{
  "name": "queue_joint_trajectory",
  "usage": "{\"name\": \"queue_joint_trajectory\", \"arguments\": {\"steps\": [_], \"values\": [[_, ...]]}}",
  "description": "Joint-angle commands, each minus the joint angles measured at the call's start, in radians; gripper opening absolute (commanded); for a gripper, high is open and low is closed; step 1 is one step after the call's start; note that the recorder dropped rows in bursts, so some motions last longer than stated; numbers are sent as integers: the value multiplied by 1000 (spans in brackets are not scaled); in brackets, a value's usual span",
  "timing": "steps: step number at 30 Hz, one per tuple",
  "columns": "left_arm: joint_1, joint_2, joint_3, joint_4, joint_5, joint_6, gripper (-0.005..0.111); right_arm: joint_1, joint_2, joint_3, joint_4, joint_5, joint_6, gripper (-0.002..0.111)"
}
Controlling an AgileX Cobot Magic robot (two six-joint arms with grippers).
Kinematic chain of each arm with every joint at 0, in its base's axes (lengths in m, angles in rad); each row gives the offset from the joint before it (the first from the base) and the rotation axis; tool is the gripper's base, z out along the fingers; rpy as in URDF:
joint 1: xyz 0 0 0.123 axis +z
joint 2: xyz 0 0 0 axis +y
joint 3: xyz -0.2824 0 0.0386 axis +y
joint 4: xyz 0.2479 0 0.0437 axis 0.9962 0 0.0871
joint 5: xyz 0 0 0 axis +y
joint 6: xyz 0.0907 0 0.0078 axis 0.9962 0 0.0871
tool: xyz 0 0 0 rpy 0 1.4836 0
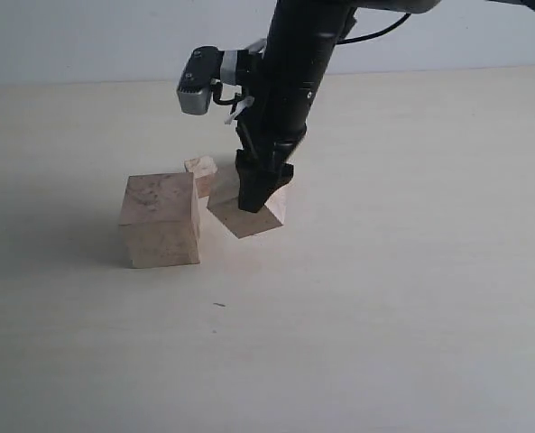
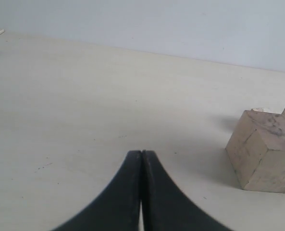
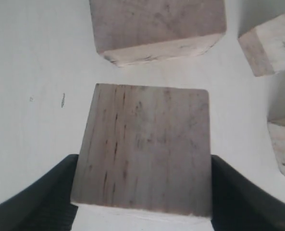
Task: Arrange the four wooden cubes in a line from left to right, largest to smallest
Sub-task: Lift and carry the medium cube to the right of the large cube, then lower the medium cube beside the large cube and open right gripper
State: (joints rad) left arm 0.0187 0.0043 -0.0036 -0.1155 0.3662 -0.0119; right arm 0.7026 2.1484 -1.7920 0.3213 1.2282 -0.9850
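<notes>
The largest wooden cube (image 1: 159, 221) stands on the pale table left of centre, also seen as the largest cube (image 3: 156, 29) and the largest cube (image 2: 265, 151). Just to its right, my right gripper (image 1: 252, 194) points down, shut on a medium cube (image 1: 265, 219) turned corner-on; its fingers (image 3: 51, 192) press both sides of the medium cube (image 3: 144, 149). A small cube (image 1: 201, 171) sits behind the two. The right wrist view shows that small cube (image 3: 267, 45) and another cube (image 3: 284, 147) at the frame edge. My left gripper (image 2: 142, 155) is shut on nothing, high over bare table.
The table (image 1: 384, 316) is a plain light surface running to a pale wall at the back. A tiny dark speck (image 1: 219, 304) lies in front of the cubes. The left arm is out of the exterior view.
</notes>
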Motion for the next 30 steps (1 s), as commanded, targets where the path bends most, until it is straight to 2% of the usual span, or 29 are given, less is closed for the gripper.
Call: {"name": "queue_joint_trajectory", "arguments": {"steps": [1, 7, 19, 24, 30], "values": [[-1, -4, 4, -5, -6, 3, 0, -57, -29, 2, 60, -7, -41, 0], [-1, -4, 4, -5, -6, 3, 0, -128, -49, 2, 183, -7, -115, 0], [-1, -4, 4, -5, -6, 3, 0, -129, 9, 61, 207, -7, -213, 0], [-1, -4, 4, -5, -6, 3, 0, -127, 66, 63, 329, -7, -308, 0], [-1, -4, 4, -5, -6, 3, 0, -122, 120, 63, 343, -7, -385, 0]]}}
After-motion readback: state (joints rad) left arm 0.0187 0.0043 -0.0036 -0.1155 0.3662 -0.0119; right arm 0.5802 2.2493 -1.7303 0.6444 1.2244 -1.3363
